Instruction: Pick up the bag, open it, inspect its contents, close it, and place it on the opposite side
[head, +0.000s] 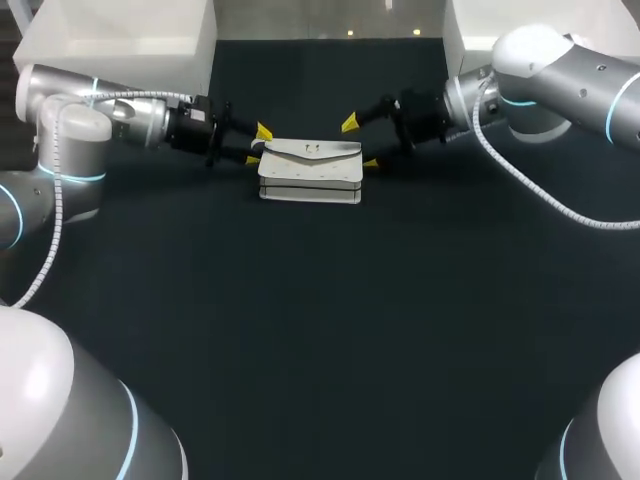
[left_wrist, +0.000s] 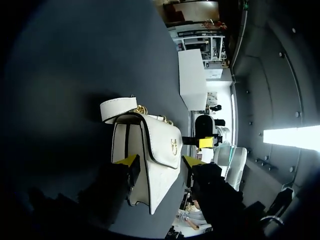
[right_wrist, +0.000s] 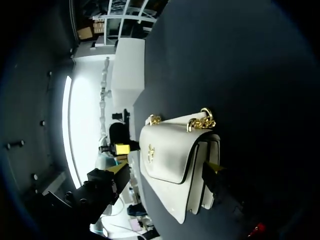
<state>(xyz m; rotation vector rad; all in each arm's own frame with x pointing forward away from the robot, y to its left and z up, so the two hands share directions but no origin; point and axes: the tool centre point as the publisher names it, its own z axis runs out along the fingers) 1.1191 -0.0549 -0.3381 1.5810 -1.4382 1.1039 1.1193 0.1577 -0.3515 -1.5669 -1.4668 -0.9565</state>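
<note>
Head view: light falls from overhead, even, moderate. The dark table (head: 320, 330) soaks it up and shows almost no surface detail; shadows barely read against it. The white bag (head: 310, 172) is the brightest thing on it. The glossy shells of the left arm (head: 60, 120) and right arm (head: 560, 70) carry soft highlights.

Left wrist view: dim. One faint pale patch on the table beside the bag. The left gripper (left_wrist: 160, 162) is near black save its yellow tips.

Right wrist view: hard glare from beyond the table's far side. The bag's flap is evenly lit.
</note>
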